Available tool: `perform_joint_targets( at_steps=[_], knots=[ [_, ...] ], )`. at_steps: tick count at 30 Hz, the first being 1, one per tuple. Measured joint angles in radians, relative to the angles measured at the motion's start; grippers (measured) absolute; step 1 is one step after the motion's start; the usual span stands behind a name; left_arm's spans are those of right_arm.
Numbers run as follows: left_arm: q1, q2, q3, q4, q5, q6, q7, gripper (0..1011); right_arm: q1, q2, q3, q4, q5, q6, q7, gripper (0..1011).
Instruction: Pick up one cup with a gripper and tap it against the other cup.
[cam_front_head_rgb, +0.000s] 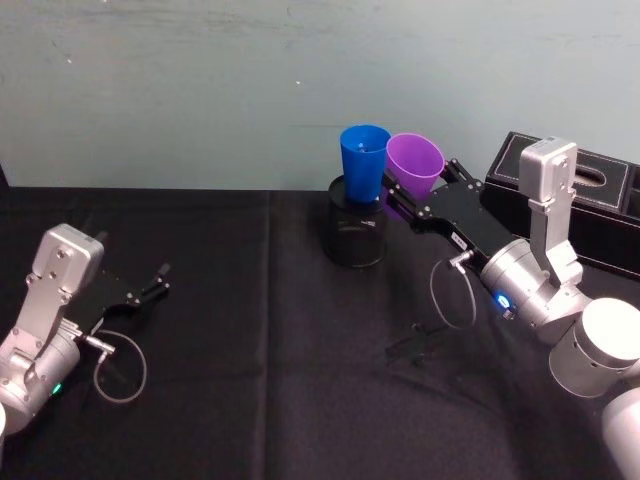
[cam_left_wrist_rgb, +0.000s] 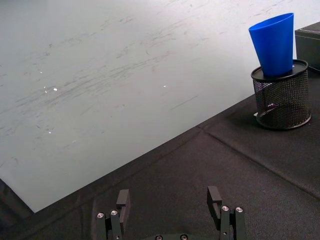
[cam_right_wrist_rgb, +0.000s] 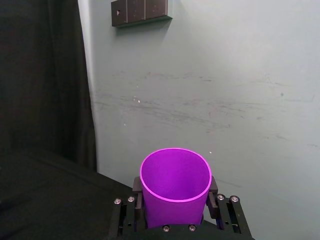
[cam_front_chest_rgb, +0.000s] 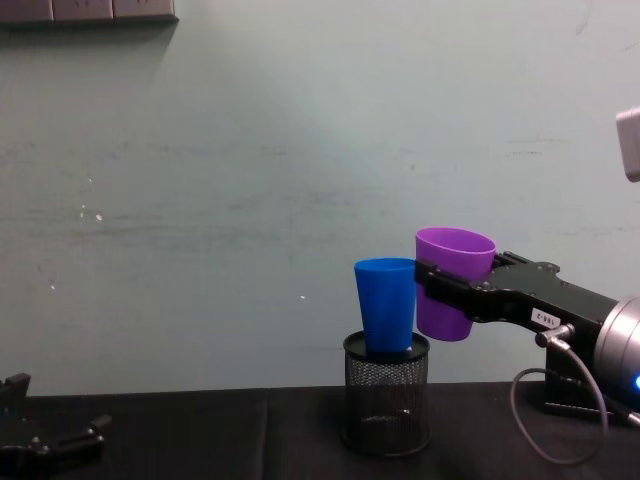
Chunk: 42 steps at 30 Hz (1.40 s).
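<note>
so the purple cup (cam_front_chest_rgb: 452, 285) is off the table, up at the right of the mesh pen holder (cam_front_chest_rgb: 387, 400) and above its rim. the right gripper (cam_front_head_rgb: 412, 200) has it clamped around the middle, one finger (cam_right_wrist_rgb: 137, 189) on each side of the wall. the mouth faces up and the rim stays free, which leaves the bare side of the cup to make the tap.

the blue cup (cam_front_chest_rgb: 386, 305) stands with its base resting on the flat top of the pen holder. that lifts it clear of the black cloth and props it at a height the gripper reaches level, without dipping toward the table. it just stands upright on the holder, so i judge it loose, and a gentle touch would suit.

the two cups are side by side above the pen holder, rims very close. whether they touch i cannot tell. the tap looks at hand or just happening.

the left gripper (cam_left_wrist_rgb: 169, 200) is held above the cloth well to the left of the pen holder, claw wide and holding nothing.
</note>
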Motion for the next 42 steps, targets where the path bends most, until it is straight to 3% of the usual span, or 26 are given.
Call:
perform_joint_targets(
  at_steps=[42],
  knots=[
    [0.0, 0.0, 0.0, 0.0, 0.0, 0.0, 0.0, 1011, 0.0, -0.001, 0.001, 0.0, 0.0, 0.0, -0.001, 726]
  ],
)
